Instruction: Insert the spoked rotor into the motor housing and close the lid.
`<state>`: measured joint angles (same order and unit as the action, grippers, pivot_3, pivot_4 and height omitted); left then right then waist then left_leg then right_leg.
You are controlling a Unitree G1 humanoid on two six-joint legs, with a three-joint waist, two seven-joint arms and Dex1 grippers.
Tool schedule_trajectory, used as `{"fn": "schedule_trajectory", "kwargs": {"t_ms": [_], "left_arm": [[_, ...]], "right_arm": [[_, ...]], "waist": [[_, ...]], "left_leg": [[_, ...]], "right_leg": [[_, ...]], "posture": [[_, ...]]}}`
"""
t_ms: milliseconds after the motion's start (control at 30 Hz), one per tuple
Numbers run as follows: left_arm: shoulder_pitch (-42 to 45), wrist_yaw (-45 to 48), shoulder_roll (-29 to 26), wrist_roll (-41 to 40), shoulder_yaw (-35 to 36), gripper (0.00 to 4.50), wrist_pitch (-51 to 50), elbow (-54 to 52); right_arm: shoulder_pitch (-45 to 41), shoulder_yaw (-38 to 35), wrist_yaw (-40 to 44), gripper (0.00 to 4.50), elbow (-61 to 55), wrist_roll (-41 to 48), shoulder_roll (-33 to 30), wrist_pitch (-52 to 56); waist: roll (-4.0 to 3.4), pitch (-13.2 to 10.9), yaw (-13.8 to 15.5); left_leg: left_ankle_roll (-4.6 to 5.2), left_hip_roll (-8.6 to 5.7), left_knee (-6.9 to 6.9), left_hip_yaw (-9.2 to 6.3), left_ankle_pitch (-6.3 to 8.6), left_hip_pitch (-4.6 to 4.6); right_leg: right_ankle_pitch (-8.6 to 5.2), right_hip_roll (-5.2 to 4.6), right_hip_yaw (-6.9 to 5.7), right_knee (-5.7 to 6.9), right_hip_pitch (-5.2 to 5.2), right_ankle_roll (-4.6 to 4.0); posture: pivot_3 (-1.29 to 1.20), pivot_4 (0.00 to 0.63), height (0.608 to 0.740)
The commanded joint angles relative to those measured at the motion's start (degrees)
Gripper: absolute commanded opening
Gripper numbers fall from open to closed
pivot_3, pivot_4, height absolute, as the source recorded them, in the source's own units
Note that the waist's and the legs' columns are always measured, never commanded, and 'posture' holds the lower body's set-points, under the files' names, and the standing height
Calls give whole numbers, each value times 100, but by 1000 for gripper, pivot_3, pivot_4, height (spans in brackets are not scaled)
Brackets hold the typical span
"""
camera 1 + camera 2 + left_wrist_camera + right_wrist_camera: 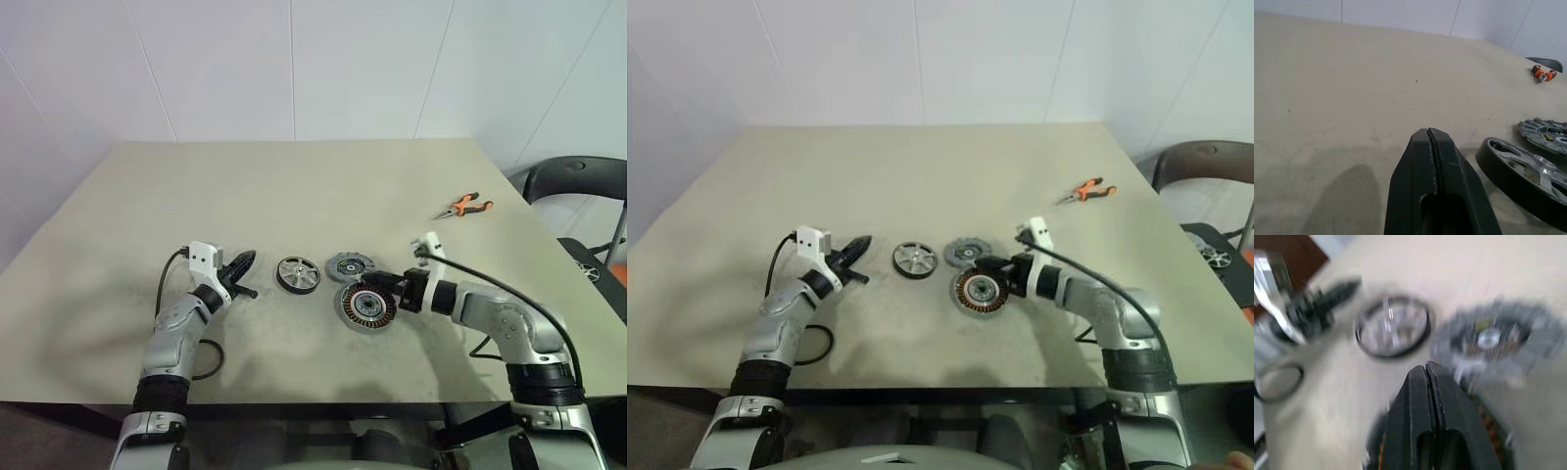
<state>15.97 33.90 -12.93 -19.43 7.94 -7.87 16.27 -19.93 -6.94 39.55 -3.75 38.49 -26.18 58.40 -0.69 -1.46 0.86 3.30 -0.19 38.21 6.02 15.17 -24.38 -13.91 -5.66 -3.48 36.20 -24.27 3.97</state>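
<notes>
Both grippers fully closed, right gripper (377, 287) over motor housing (364, 308).

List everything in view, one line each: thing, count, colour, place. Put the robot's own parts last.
table: one, beige, spans the view.
spoked rotor: one, black rim with silver spokes, flat on the table near the middle.
lid: one, grey, flat on the table just right of the rotor.
motor housing: one, dark rim with copper windings, right beside the lid on its near side, at the right hand's tip.
pliers: one, orange and black handles, far right of the table.
chair: one, black, beyond the table's right edge.
left hand: one, black fingers, shut, empty, left of the rotor.
right hand: one, black fingers, shut, over the housing's upper rim.
</notes>
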Motion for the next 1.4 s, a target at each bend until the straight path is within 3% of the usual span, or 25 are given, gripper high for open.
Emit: {"fn": "schedule_trajectory", "kwargs": {"t_ms": [33,167,333,433,567,700,867,1000,1400], "left_arm": [[63,-48,-25,-94,15,0,-93,-382],[47,23,-92,-125,83,0,-81,-324],[85,189,-165,-120,169,0,156,101],[135,253,-111,-53,146,0,424,473],[110,140,105,74,-4,0,590,506],[160,161,146,122,0,0,717,707],[278,191,150,138,23,0,826,938],[381,210,135,136,46,0,904,1113],[311,134,190,128,-37,0,810,834]], "right_arm": [[145,501,180,45,-333,-266,-228,-212],[577,1488,431,45,-571,-1006,-634,-836],[668,1694,436,45,-429,-1314,-649,-1197],[527,1304,349,45,-264,-1061,-476,-1033],[55,103,58,45,-28,22,13,-225],[-71,-163,-17,45,-156,377,95,140],[472,1299,398,45,-689,-697,-589,-608],[624,1745,286,45,-417,-1303,-663,-1128],[229,55,295,45,-582,420,-258,-7]], "waist": [[-4,2,-12],[-4,2,-14],[0,4,-20],[1,3,-13],[0,-1,-4],[0,0,-8],[-1,1,-4],[3,5,-17],[2,3,-4]], "left_leg": [[0,0,0,0,0,0],[0,2,-1,0,0,1],[1,2,6,1,0,36],[0,4,4,0,1,66],[-1,4,3,1,1,84],[-1,3,0,2,2,82],[-1,4,-17,3,2,64],[0,4,-6,4,1,31],[0,3,-5,4,1,1]], "right_leg": [[0,0,0,0,-1,-1],[-5,2,0,1,-2,-8],[-5,4,0,0,17,-8],[-6,4,-1,-1,41,-9],[-5,0,-1,-3,63,-8],[-3,-2,0,-8,62,-5],[-4,-2,-1,-10,52,-5],[-3,-2,0,-8,5,-5],[-1,-4,-1,-7,-6,-3]], "posture": [[0,0,740],[0,0,740],[0,0,740],[0,0,740],[0,0,740],[0,0,740],[0,0,740],[0,0,740],[0,0,740]]}}
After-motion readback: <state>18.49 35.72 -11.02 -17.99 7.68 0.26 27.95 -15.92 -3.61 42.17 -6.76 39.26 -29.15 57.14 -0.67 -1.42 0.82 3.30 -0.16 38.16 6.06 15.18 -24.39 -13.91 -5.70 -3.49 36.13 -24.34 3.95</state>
